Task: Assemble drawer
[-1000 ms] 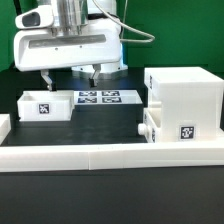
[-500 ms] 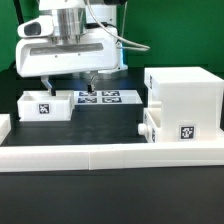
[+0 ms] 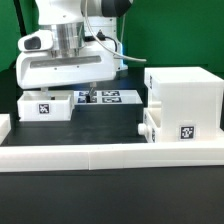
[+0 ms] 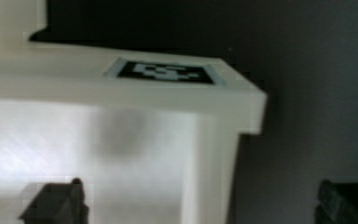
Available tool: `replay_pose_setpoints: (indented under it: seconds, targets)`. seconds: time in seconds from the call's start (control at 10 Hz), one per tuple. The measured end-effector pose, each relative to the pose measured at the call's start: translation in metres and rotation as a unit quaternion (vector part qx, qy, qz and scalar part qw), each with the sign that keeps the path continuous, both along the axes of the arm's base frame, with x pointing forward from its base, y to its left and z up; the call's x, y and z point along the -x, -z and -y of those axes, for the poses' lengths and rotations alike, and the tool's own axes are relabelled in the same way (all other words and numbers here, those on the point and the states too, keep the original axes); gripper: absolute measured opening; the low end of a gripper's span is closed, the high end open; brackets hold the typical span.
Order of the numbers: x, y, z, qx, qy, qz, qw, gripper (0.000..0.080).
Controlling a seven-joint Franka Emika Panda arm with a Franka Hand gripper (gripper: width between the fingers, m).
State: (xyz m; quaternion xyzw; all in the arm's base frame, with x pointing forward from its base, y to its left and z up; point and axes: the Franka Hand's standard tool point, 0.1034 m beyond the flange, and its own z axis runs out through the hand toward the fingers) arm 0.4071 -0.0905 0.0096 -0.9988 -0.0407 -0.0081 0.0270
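Observation:
A small white box tray (image 3: 45,105) with a black-and-white tag stands on the black table at the exterior view's left. My gripper (image 3: 68,92) hangs low just behind and above it, open and empty. In the wrist view the tray (image 4: 105,130) and its tag (image 4: 163,71) fill the left and middle of the frame. My gripper (image 4: 202,205) straddles the tray's edge, with one fingertip (image 4: 55,200) over the tray and the other (image 4: 350,200) over bare table. The large white casing (image 3: 185,92) stands at the right, with a second knobbed tray (image 3: 165,128) at its left side.
The marker board (image 3: 102,97) lies flat behind the tray, between it and the casing. A long low white border wall (image 3: 110,153) runs along the front. A green backdrop stands behind the arm.
My gripper has come down toward the small tray at the exterior view's left; its fingertips now sit at tray height. The trays and casing have not moved.

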Motion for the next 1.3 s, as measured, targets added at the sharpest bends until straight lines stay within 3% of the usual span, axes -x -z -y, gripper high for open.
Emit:
replay_pose_setpoints:
  seconds: [0.1, 0.2, 0.3, 0.6, 0.7, 0.8, 0.9, 1.0, 1.3]
  targets:
    - [0.002, 0.002, -0.003, 0.002, 0.002, 0.005, 1.000, 0.0649]
    - [0.020, 0.005, -0.021, 0.004, -0.007, 0.012, 1.000, 0.0649]
    - [0.028, 0.007, -0.024, 0.004, -0.011, 0.007, 1.000, 0.0649]
    - [0.030, 0.007, -0.026, 0.007, -0.014, 0.016, 1.000, 0.0602]
    - [0.029, 0.007, -0.024, 0.008, -0.018, 0.018, 1.000, 0.0429]
    - [0.028, 0.006, -0.022, 0.009, -0.027, 0.019, 0.999, 0.0429]
    - [0.028, 0.006, -0.020, 0.010, -0.044, 0.021, 0.999, 0.0246]
    - [0.027, 0.006, -0.018, 0.011, -0.059, 0.023, 0.998, 0.0110]
    - [0.026, 0.005, -0.017, 0.012, -0.063, 0.024, 0.998, 0.0042]
